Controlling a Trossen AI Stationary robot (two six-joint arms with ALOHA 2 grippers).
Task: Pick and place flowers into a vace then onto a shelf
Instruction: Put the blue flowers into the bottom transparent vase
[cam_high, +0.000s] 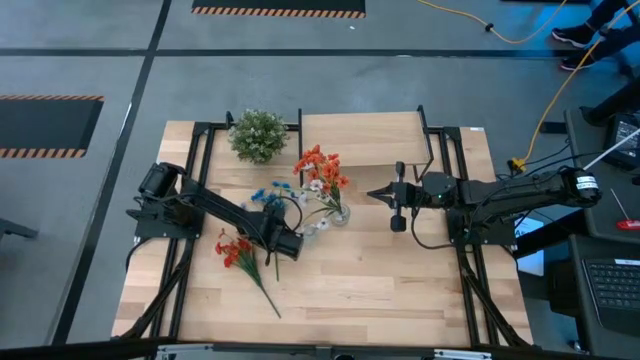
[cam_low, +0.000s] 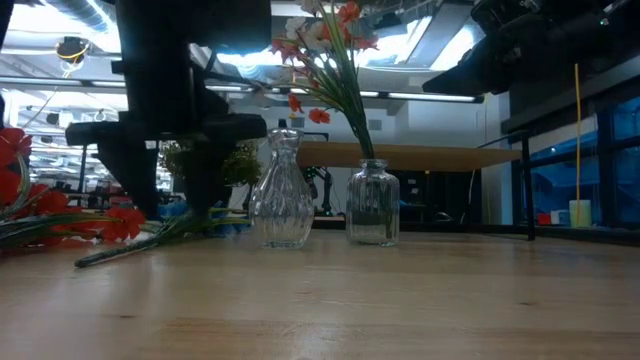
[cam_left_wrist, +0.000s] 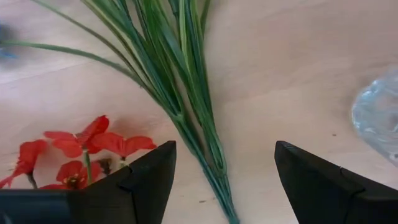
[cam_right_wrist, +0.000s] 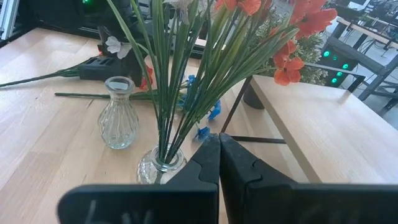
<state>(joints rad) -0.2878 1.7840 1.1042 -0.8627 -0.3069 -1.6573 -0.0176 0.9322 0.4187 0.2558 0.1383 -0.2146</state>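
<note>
My left gripper (cam_high: 285, 243) (cam_left_wrist: 225, 155) is open and low over the table. Its fingers stand on either side of a bundle of green stems (cam_left_wrist: 189, 118) lying flat, which seems to belong to the blue spray (cam_high: 268, 194); neither finger touches it. A red-orange spray (cam_high: 237, 250) (cam_left_wrist: 81, 146) lies on the tabletop beside it. A small glass vase (cam_high: 340, 213) (cam_low: 373, 205) stands upright and holds a red-orange and a pale spray (cam_high: 322, 175) (cam_right_wrist: 186, 74). An empty ribbed vase (cam_high: 315, 228) (cam_low: 283, 190) stands next to it. My right gripper (cam_high: 373, 195) (cam_right_wrist: 219, 146) is shut, hovering right of the filled vase.
The shelf (cam_high: 365, 135) (cam_low: 430, 155) stands at the table's far side on black legs. A bushy potted plant (cam_high: 258, 135) sits at the far left, by the shelf's end. Bare tabletop (cam_high: 380, 280) lies toward the near edge. Black frame rails run along both sides of the table.
</note>
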